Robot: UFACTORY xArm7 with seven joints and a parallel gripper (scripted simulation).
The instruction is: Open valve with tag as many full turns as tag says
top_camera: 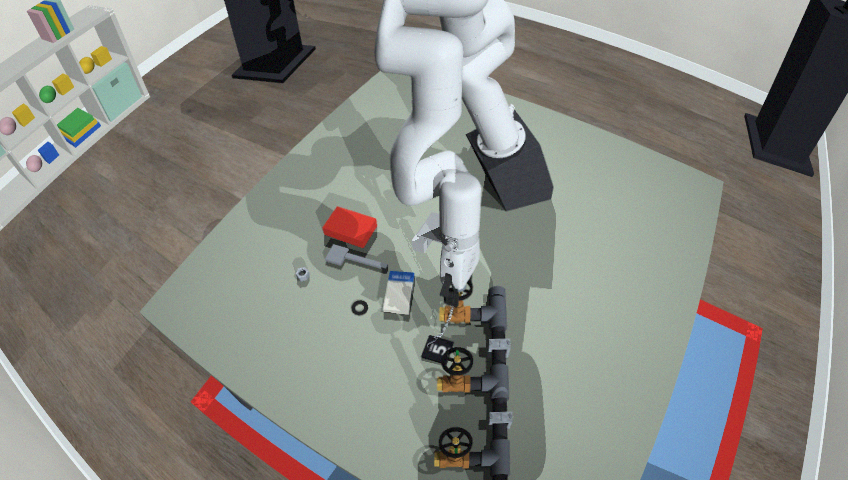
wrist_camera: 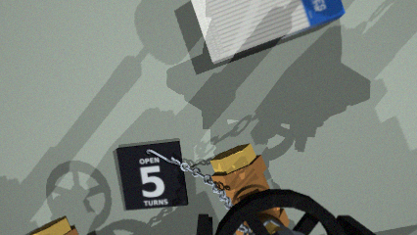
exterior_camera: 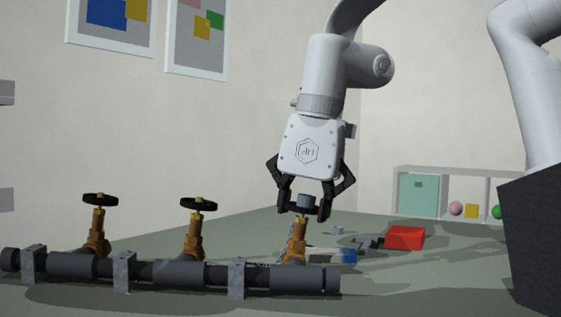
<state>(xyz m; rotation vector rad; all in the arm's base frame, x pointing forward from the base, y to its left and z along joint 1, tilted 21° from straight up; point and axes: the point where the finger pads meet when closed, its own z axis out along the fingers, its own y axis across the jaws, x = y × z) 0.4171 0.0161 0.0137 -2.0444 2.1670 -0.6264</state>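
Three brass valves with black handwheels stand along a grey pipe [top_camera: 498,380] [exterior_camera: 180,271]. The tagged valve [top_camera: 458,314] [exterior_camera: 296,241] [wrist_camera: 245,176] is the one nearest the robot base. A chain [wrist_camera: 201,173] links it to a black tag [top_camera: 437,349] [wrist_camera: 152,173] reading "OPEN 5 TURNS". My gripper [top_camera: 455,292] [exterior_camera: 302,209] points straight down and is shut on this valve's handwheel [exterior_camera: 305,201] [wrist_camera: 274,201], one finger on each side of the rim. The middle valve [top_camera: 457,364] [exterior_camera: 198,204] and the far valve [top_camera: 455,446] [exterior_camera: 99,198] stand apart from the gripper.
A white box with a blue end [top_camera: 399,292] [wrist_camera: 264,24] lies just beside the tagged valve. A red block [top_camera: 349,226] [exterior_camera: 404,237], a grey hammer [top_camera: 354,259], a nut [top_camera: 304,276] and a black ring [top_camera: 356,303] lie further off. The dark robot base [top_camera: 517,172] stands behind.
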